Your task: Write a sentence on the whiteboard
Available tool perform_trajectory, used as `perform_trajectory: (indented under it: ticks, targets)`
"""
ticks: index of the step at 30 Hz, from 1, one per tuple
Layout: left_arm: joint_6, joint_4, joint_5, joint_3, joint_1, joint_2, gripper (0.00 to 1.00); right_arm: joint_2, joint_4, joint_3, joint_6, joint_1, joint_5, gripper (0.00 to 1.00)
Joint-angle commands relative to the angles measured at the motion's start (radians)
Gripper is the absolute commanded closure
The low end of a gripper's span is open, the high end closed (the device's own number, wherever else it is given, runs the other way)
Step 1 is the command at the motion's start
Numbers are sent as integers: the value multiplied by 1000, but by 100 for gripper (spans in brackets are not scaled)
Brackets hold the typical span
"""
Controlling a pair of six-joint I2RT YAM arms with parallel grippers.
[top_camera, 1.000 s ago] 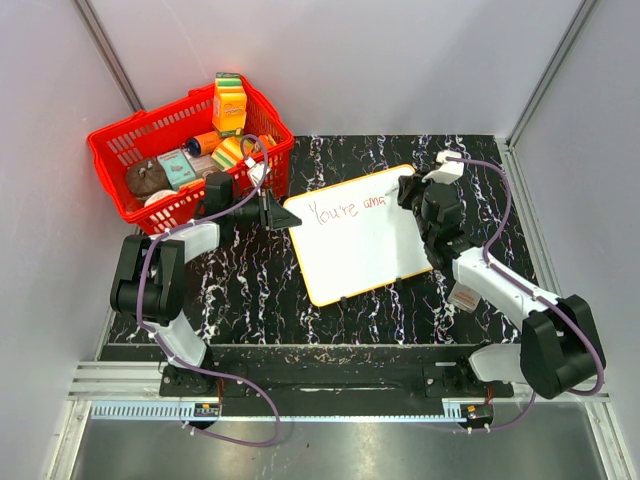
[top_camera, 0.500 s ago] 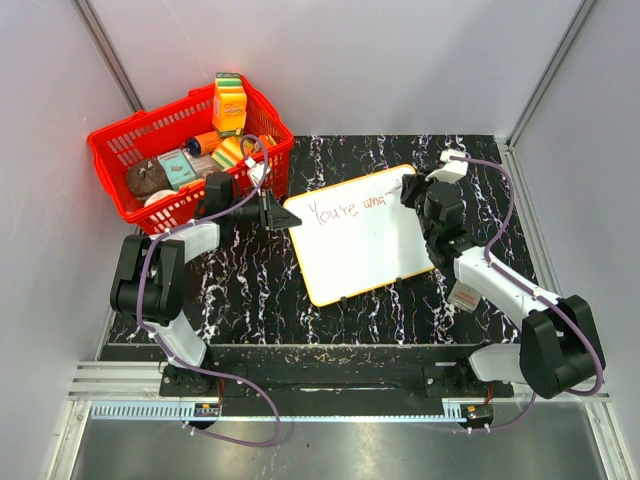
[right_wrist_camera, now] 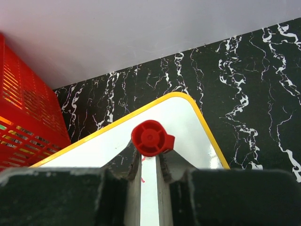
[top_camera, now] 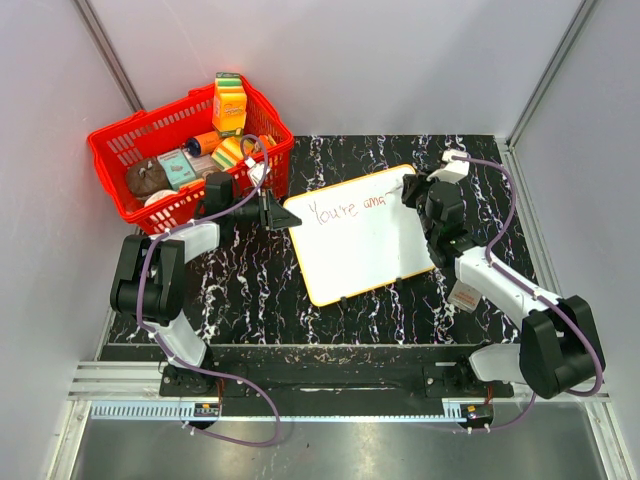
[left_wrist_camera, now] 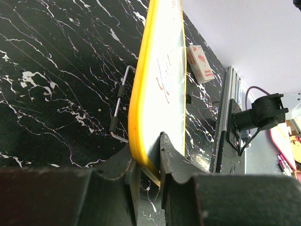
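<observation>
Right fingers, clamped on red marker, crept toward 3 o'clock past sentence end; whiteboard lies 7 o'clock; left fingers clamp its corner.

Right pincer with red-capped marker edged slightly right over whiteboard.

A red basket stands at the far left corner of the black marbled table. It holds many groceries, and an orange juice carton stands upright at its far side. A small white box with red print lies on the table's right part.
</observation>
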Motion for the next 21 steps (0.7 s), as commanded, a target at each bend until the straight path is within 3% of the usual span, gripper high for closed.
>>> perform_trajectory:
  ticks: [1,21]
  targets:
    - [216,-68,-64,-26,-52,38,100,-22,-31,-25,25,-8,-37,100]
    - [216,-68,-64,-26,-55,40,100,-64,-69,-78,42,-8,-37,100]
